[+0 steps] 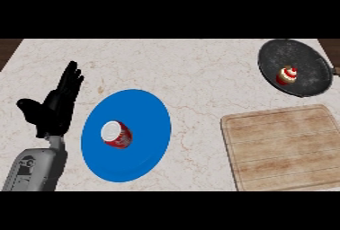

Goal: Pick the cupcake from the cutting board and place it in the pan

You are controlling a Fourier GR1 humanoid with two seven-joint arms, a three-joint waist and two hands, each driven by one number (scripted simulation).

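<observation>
Status: cupcake (288, 75) is in pan (305, 55), top right, not on cutting board (285, 150). Task appears complete, nothing left to do. Left hand (55, 110) is open w/ fingers straight, holding nothing. Right hand is not in view.

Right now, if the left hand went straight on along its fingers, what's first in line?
Nothing that shows. The left hand, open at the view's left, points toward the counter's far edge, with only counter top along that line. The blue plate lies off to its right, probably missed, though depth is unclear.
</observation>
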